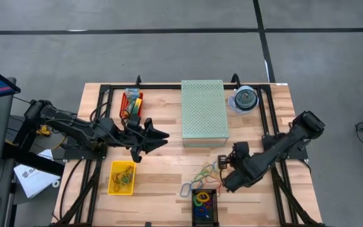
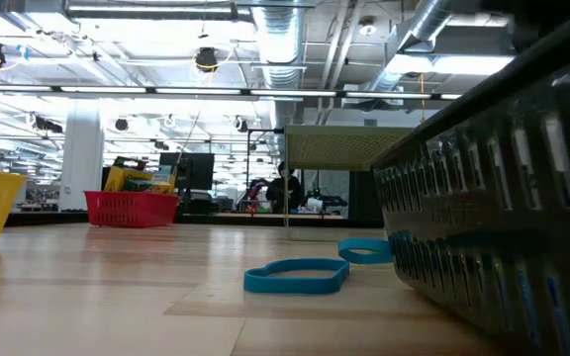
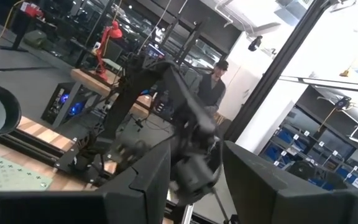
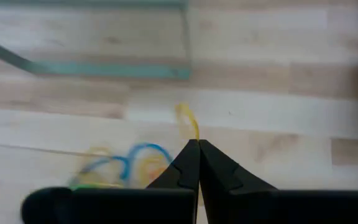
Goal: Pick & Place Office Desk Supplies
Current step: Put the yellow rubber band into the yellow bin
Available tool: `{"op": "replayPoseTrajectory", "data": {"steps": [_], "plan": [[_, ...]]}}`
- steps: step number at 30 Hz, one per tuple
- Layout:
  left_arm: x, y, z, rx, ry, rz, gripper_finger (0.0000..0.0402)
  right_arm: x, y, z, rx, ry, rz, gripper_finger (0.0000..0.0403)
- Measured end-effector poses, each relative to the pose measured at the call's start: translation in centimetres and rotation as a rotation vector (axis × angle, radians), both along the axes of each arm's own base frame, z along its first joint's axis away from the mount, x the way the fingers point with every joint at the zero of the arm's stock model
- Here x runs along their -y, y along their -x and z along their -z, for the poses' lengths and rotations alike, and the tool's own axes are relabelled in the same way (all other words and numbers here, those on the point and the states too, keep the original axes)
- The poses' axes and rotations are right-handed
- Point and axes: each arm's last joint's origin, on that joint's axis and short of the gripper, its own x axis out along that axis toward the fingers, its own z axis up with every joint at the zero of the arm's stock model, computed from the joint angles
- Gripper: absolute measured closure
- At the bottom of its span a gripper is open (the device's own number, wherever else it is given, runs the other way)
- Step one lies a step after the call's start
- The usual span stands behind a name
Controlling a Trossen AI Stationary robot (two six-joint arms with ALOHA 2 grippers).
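Note:
Loose rubber bands [image 1: 203, 173] in blue, green and orange lie on the wood just in front of my right gripper [image 1: 222, 166], which is shut on a yellow band [image 4: 187, 119]. The right wrist view shows more bands [image 4: 124, 163] lying beside the fingertips. In the low view, two blue bands [image 2: 297, 277] lie flat beside the black basket [image 2: 503, 198]. Crayon boxes [image 1: 133, 101] sit in a red basket at the far left. My left gripper [image 1: 156, 135] is open and hovers left of the pale green box [image 1: 202, 112], touching nothing. My right gripper pinches a yellow rubber band between its two fingertips [image 4: 191, 155]. A small loop [image 4: 185, 115] of the band sticks out past the tips. The fingers slant down toward the table from its right side. I cannot tell whether the band is clear of the wood.
A black basket [image 1: 204, 205] at the near edge holds several coloured bands. A yellow basket [image 1: 123, 178] with a few bands sits near the left. A clear disc case [image 1: 244, 99] stands just right of the green box. A person [image 3: 215, 87] stands beyond the table.

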Motion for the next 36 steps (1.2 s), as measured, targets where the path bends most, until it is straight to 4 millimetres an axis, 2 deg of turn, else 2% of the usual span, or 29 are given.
{"op": "replayPoseTrajectory", "data": {"steps": [6, 12, 17, 24, 31, 36], "plan": [[0.0, -0.1, 0.5, -0.056, -0.003, 0.002, 0.026, -0.5, -0.6, -5.0, 0.132, 0.101, -0.082, 0.0403], [0.6, 0.0, 1.2, -0.122, 0.004, 0.074, 0.026, -1.3, -2.2, -8.5, 0.264, 0.136, -0.27, 0.0403], [1.4, 0.2, 1.6, -0.174, 0.062, 0.18, 0.026, -2.1, -3.7, -10.6, 0.383, 0.17, -0.406, 0.0403], [1.5, 0.4, 0.7, -0.075, 0.057, 0.126, 0.0252, -1.9, -5.7, -12.7, 0.515, 0.191, -0.467, 0.0403], [1.4, 0.1, 0.9, -0.079, 0.035, 0.055, 0.0196, -2.3, -7.1, -14.3, 0.61, 0.211, -0.575, 0.0403], [1.7, -0.6, 1.3, -0.07, 0.042, 0.069, 0.0164, -2.5, -7.5, -15.9, 0.687, 0.216, -0.606, 0.0403]]}}
